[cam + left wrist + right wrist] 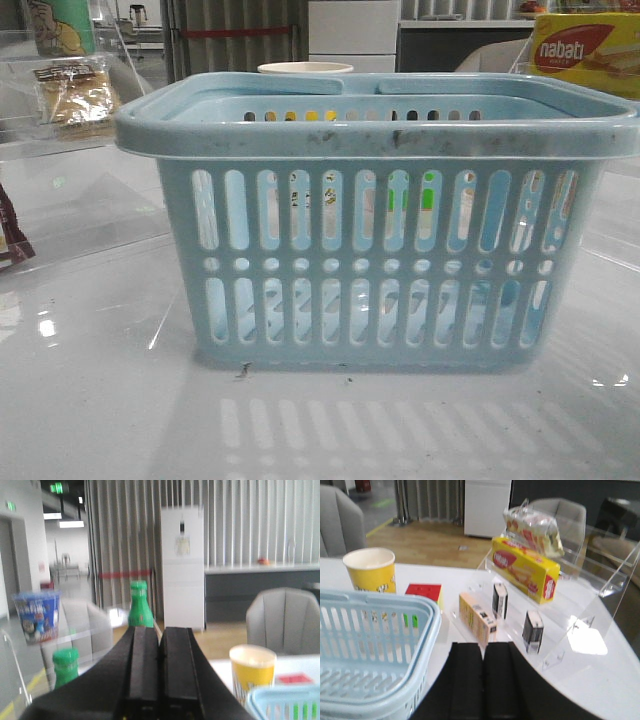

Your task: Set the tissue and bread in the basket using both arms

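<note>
The light-blue slotted basket (pixel 380 230) fills the middle of the front view; its inside is hidden behind its near wall. The bread (pixel 76 96), a clear packet of golden-brown pieces, stands on a clear shelf at the far left, well apart from the basket. No tissue pack shows that I can name for sure. My left gripper (pixel 160 631) is shut and empty, held high and facing the room; a basket corner (pixel 285 702) is beside it. My right gripper (pixel 484 647) is shut and empty, just right of the basket rim (pixel 427 630). Neither gripper shows in the front view.
A yellow paper cup (pixel 370 570) and a red block (pixel 423 591) stand behind the basket. A clear stepped shelf (pixel 580 625) on the right holds a nabati box (pixel 525 570), a snack bag (pixel 532 525), a tan box (pixel 476 615) and two small dark boxes (pixel 533 630). A dark-red wrapper (pixel 10 240) lies at the left edge.
</note>
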`<state>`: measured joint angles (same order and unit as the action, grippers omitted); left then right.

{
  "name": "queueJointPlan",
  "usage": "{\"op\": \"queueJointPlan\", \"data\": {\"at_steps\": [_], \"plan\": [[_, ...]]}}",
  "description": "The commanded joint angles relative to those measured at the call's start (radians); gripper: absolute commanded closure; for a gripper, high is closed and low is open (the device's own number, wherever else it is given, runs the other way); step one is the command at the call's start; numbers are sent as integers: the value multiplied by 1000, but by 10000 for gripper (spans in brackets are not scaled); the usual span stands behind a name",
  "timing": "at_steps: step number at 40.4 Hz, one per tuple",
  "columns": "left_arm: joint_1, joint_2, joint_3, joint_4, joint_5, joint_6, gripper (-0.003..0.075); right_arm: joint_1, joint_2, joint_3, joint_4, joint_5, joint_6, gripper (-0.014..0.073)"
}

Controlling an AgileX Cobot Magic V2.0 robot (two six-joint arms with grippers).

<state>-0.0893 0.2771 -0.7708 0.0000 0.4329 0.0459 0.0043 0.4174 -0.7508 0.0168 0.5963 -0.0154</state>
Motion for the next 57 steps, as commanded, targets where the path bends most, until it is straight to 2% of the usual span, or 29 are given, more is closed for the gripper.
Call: {"op": "queueJointPlan", "data": {"at_steps": [1,12,17,25,31,33,35,41,44,57], "plan": [[-1,69,-28,0,4,-7,629,2,66,-33,3,1,-1,536],[-1,169,47,0,80,-7,630,2,152,-26,2,150,-1,536],[-1,185,72,0,141,-7,629,2,161,-26,2,164,-1,536],[-1,185,89,0,117,-7,629,2,161,-26,-7,173,-1,536],[-1,185,89,44,153,-7,626,2,161,-26,-64,195,-1,529],[-1,185,89,81,175,-7,595,2,161,-26,-81,197,-1,502],[-1,185,89,109,198,-7,532,2,161,-26,-88,197,-1,439],[-1,185,89,128,219,-7,252,2,161,-26,-88,197,-1,164],[-1,185,89,128,203,-7,185,2,161,-26,-88,199,-1,83],[-1,185,89,128,184,-7,244,1,192,-26,-114,193,9,73]]}}
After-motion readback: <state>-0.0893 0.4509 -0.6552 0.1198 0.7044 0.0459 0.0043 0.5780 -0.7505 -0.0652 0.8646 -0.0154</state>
